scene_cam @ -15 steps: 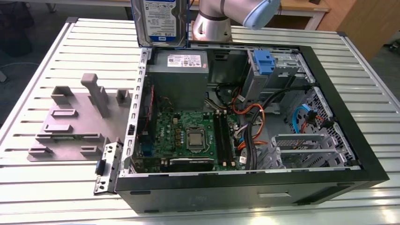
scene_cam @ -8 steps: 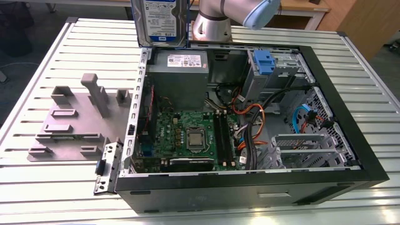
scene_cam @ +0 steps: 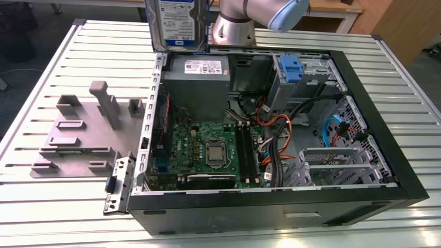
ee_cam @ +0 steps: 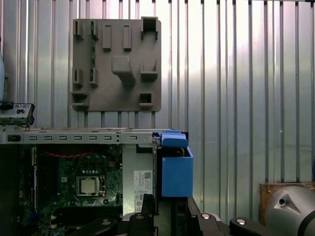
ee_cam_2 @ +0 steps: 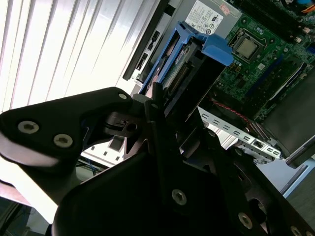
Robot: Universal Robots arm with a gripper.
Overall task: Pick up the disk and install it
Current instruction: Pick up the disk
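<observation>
my gripper (ee_cam_2: 181,118) is clenched on the disk (scene_cam: 177,23), with black fingers (ee_cam_2: 156,105) on either side of its blue carrier, holding it upright in the air. beneath it sits one open computer case (scene_cam: 276,199), with the power supply (scene_cam: 196,82) closest under the disk. one blue bracket (scene_cam: 292,70) sits further inside. one grey fixture plate (scene_cam: 82,134) lies on the slatted table (scene_cam: 406,98) beyond the case wall.

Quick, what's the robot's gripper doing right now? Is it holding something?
Gripper: shut, holding the disk.
</observation>
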